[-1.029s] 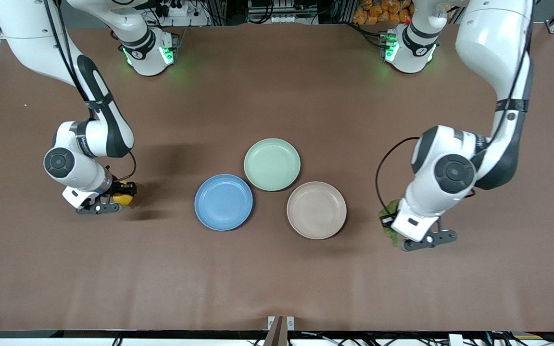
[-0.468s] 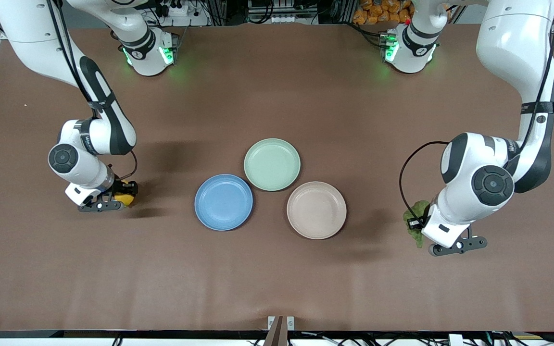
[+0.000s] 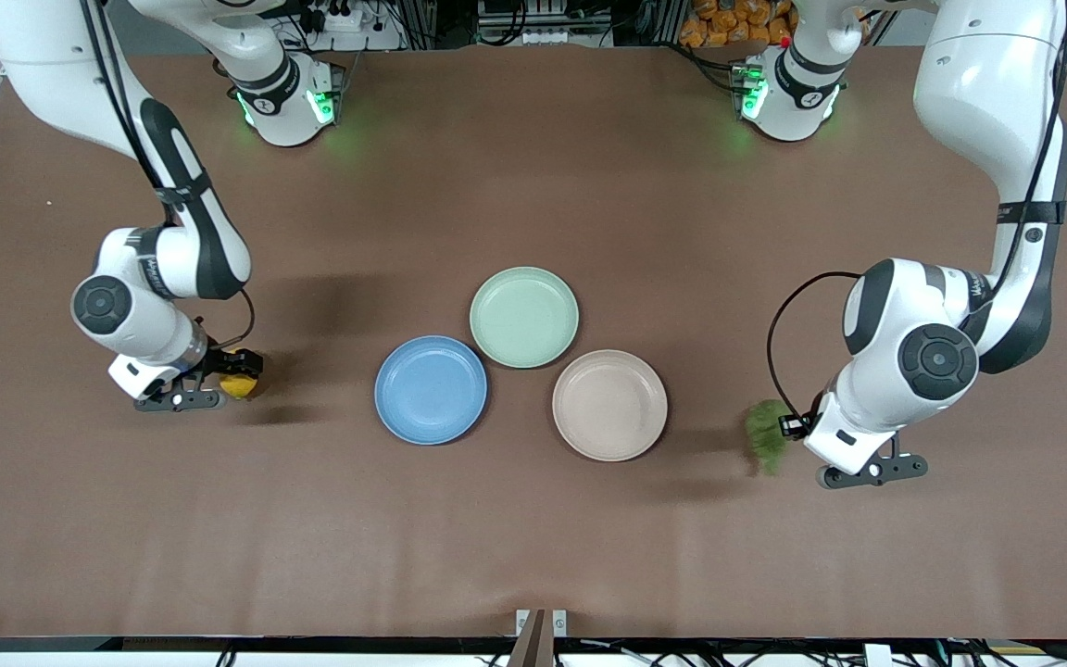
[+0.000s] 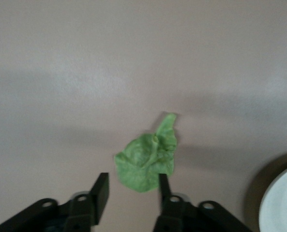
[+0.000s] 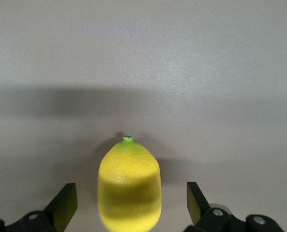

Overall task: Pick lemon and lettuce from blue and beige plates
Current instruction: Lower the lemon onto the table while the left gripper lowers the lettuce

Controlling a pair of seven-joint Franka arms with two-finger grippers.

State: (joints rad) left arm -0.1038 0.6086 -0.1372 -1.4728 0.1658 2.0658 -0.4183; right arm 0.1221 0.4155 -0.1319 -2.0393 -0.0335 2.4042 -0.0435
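A: Between the two fingers of the right end effector [image 5: 128, 205] the lemon [image 5: 129, 181] sits on the bench [image 3: 533, 537], with clear space on each side. The fingers are spread wide and touch nothing.

B: So the lemon is not held?

A: No. It rests on the bench just under that end effector, toward the right arm's end, well apart from the blue plate [image 3: 431, 390]. Its long axis runs straight away from the wrist, with the small green tip pointing outward.

B: And the lettuce?

A: The lettuce [image 4: 147, 160] lies on the bench just ahead of the left end effector [image 4: 132, 193]. Those fingers are also apart; the leaf's nearer edge comes just between their tips, but they do not pinch it. The stalk end points away from the wrist and leans a little toward one finger.

B: Where is it from the plates?

A: Near the beige plate [image 3: 609, 405], on the side toward the left arm's end, not touching it. The blue plate, the beige plate and the green plate [image 3: 523, 317] hold nothing.

B: What does the coming move turn on?

A: I judge that each arm is already next to its own thing, so each end effector only has to lift straight up and clear it.
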